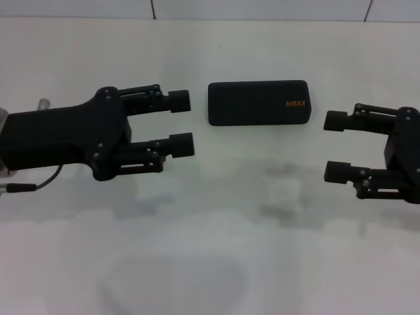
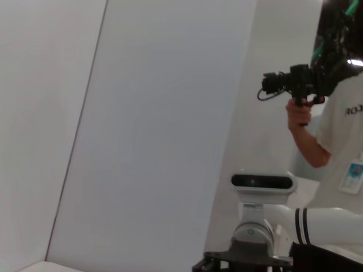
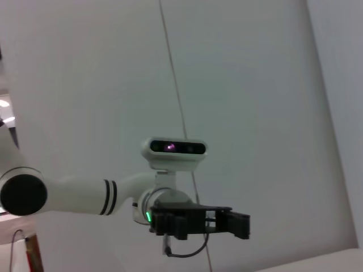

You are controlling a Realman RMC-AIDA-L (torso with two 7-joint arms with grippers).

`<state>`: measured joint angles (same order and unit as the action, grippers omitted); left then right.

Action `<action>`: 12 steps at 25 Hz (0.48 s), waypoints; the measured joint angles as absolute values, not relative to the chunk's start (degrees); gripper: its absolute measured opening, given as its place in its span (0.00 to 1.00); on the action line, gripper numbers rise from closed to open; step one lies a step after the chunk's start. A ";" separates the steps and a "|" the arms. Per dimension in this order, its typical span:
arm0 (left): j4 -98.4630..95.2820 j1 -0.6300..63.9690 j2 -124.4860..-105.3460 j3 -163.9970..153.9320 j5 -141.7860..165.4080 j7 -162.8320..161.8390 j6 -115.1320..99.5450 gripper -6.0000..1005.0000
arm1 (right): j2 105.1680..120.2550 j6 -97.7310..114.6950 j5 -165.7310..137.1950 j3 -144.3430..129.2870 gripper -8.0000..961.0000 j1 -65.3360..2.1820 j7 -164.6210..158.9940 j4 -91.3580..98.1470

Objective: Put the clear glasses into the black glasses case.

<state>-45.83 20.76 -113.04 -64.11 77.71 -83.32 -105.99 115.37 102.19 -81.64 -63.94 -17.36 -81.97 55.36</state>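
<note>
Head view: black glasses case (image 1: pixel 259 103) — oblong, matte, rounded corners, closed, orange "SHERY" lettering — lies on white table (image 1: pixel 210 249) between left gripper (image 1: pixel 182 123) and right gripper (image 1: pixel 336 146), both spread, empty. Glasses not discernible. Right wrist view: left gripper (image 3: pixel 241 224) seen sideways.

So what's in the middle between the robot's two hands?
In the head view, the closed black glasses case lies on the white table between the open left end effector and the open right end effector, touching neither.

The clear glasses (image 1: pixel 283 197) can't be made out on the table (image 1: pixel 197 262), shape untellable.
</note>
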 joint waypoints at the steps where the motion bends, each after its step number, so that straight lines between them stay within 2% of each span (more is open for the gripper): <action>1: -45.83 20.76 -113.04 -64.11 77.71 -83.32 -105.99 0.70 | 115.38 102.26 -81.66 -64.25 0.78 -17.61 -82.04 55.33; 12: -44.25 20.06 -113.66 -63.51 77.90 -81.96 -106.44 0.70 | 115.01 102.57 -81.82 -64.11 0.79 -18.54 -82.98 55.23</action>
